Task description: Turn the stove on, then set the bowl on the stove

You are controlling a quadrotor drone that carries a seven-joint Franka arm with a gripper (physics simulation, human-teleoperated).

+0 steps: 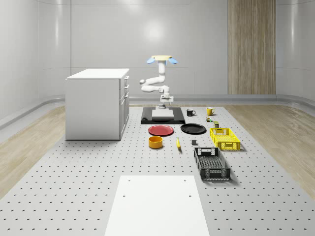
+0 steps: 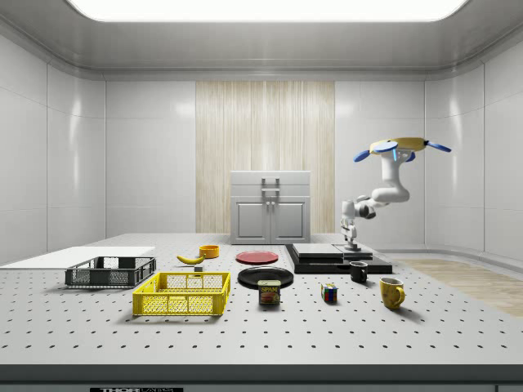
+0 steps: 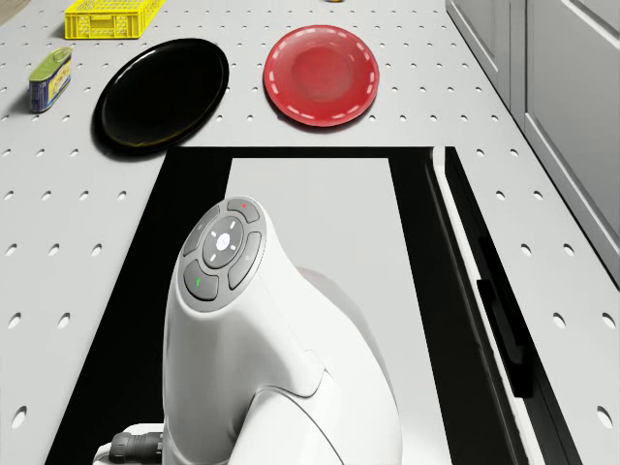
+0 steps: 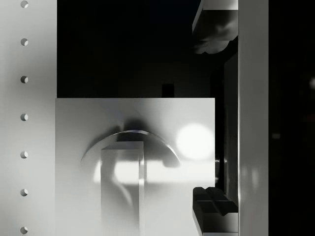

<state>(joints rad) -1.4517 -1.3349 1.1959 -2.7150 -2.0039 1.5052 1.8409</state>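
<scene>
- Fingers of the gripper are spread wide apart and grasp nothing. In the wrist view they hang over the dark strip beside the grey top plate of the stove.
- Gripper points straight down, low over the far part of the stove. In the side view it hangs just above the stove's right end; whether it touches cannot be told.
- Drone hovers in the air above the stove's far edge, with the arm folded down beneath it; in the side view the drone is above and slightly right of the stove.
- Bowl, orange-yellow, rests upright on the perforated table, just in front of the red plate and near the banana, well apart from the stove and the gripper.
- Black plate lies beside the red plate; the white cabinet is at the whole-scene view's left of the stove.
- Drone view: the arm's wrist is over the stove, with the red plate and black plate beyond.
</scene>
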